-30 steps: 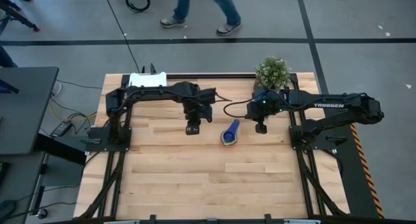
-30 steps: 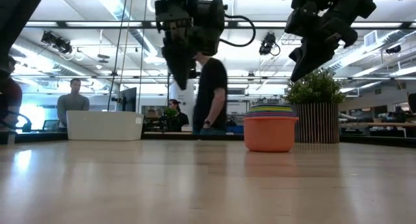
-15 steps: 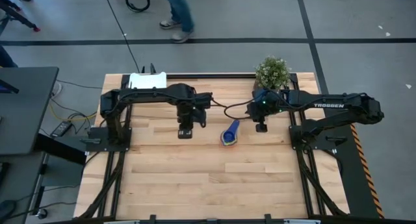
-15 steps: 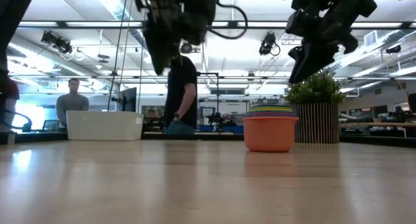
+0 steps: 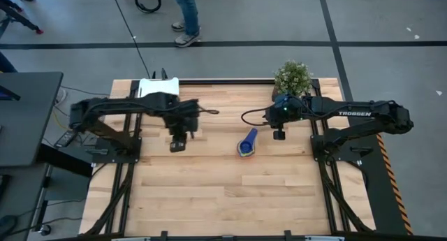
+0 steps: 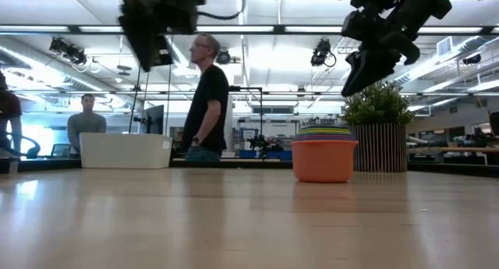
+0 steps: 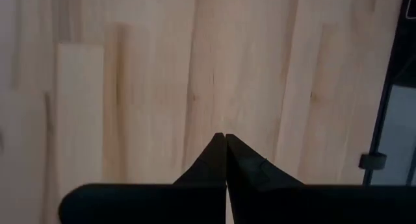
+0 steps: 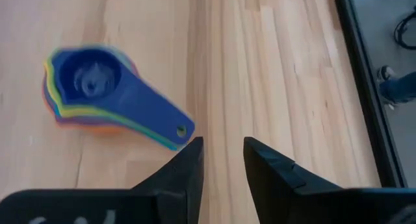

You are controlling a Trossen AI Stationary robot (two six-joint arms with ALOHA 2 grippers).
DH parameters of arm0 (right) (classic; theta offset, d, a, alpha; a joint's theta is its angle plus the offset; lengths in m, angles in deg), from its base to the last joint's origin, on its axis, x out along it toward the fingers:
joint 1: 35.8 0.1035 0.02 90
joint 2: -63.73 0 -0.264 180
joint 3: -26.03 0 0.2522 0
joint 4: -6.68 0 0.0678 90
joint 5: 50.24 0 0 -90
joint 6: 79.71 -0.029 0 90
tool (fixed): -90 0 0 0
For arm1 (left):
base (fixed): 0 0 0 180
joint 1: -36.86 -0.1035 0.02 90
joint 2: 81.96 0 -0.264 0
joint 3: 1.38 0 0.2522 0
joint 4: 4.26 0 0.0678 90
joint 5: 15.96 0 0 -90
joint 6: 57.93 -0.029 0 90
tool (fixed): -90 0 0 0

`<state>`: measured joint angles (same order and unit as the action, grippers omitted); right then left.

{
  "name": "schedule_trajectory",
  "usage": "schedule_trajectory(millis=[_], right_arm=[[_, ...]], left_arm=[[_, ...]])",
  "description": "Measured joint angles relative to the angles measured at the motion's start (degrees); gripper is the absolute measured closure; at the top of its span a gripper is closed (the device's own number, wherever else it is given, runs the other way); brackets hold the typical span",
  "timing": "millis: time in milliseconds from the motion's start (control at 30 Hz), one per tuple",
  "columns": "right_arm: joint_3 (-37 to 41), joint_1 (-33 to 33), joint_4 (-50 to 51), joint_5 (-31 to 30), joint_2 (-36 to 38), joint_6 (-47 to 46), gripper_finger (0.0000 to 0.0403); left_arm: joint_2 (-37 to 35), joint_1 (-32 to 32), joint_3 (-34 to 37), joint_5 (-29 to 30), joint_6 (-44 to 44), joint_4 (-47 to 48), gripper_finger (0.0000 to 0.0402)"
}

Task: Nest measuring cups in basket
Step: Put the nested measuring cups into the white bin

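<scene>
While the nested measuring cups [image 5: 247,142] lie mid-table, dark blue on top, I see from the low view an orange cup [image 6: 324,160] at the bottom, the white basket [image 5: 158,86] well apart at the far edge, left gripper [image 5: 177,144] pressed together over bare wood, right gripper [image 5: 279,135] slightly spread, empty.

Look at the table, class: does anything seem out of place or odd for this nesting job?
Yes. The nested stack of coloured plastic measuring cups sits on the bare wooden table, not inside the white rectangular plastic basket at the far edge. Neither the left gripper nor the right gripper holds anything.
</scene>
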<state>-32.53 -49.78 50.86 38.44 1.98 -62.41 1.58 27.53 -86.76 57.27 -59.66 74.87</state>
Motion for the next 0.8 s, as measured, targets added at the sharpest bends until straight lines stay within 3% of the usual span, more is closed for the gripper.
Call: schedule_trajectory(millis=[200,367,600,800], right_arm=[[0.0,0.38,-4.36,2.76,0.04,-0.65,0.0288],[0.0,0.85,-7.92,4.37,0.04,-0.65,0.0288],[0.0,0.9,-8.54,7.0,0.07,-0.65,0.0288],[-2.56,0.73,-6.05,9.3,-0.62,-0.32,0.0288]], left_arm=[[-12.24,0.25,13.15,0.04,4.41,-9.31,0.04],[-18.63,0.25,19.51,0.07,8.06,-16.94,0.0396],[-19.84,0.25,20.9,0.58,14.39,-18.3,0.039],[-19.84,0.25,20.92,0.68,14.66,-19.9,0.0389]])
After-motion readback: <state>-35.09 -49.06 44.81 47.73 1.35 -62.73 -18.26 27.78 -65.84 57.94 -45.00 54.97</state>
